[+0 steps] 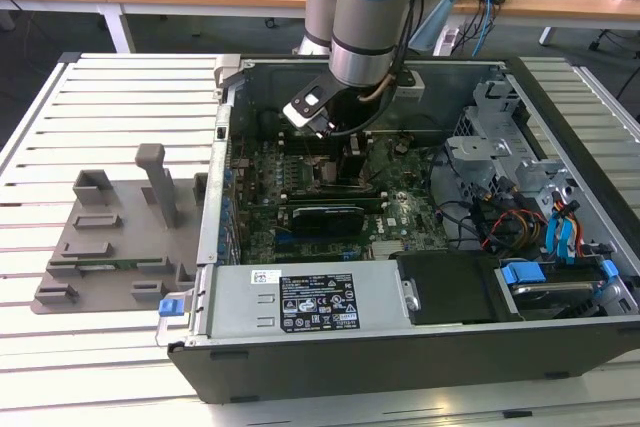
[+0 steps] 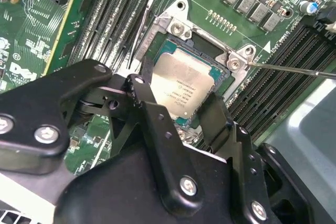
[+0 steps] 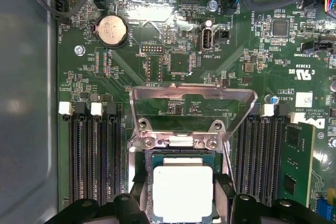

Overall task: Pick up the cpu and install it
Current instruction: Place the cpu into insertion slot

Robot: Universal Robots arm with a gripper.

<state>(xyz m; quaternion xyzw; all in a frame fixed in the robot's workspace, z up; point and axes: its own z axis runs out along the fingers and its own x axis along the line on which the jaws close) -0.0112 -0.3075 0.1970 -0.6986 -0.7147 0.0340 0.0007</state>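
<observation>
Pincer: the pincer (image 2: 179, 97) is down inside the open computer case (image 1: 400, 357). Its two black fingers (image 2: 149, 111) are part open astride the cpu (image 2: 184, 80), as I read both wrist views.
Cpu: it lies flat inside the socket (image 2: 173, 24) on the motherboard (image 3: 131, 77), silver top up, with the fingertips on either side.
Load plate: the silver load plate (image 3: 191, 103) is hinged open and stands up at one edge of the socket, clear of the chip.
Lever: the thin retention lever (image 2: 294, 69) sticks out from a corner of the socket, over the memory slots (image 3: 94, 156).
Board: I see a coin cell battery (image 3: 111, 30) well away from the socket.
Arm: in the exterior view the arm (image 1: 375, 7) reaches down into the middle of the case.
Case: it lies on its side on the slatted bench (image 1: 110, 97), with the power supply (image 1: 300, 302) along its near wall.
Fixture: a grey plastic fixture (image 1: 110, 237) sits on the bench just beside the case, on the exterior view's left.
</observation>
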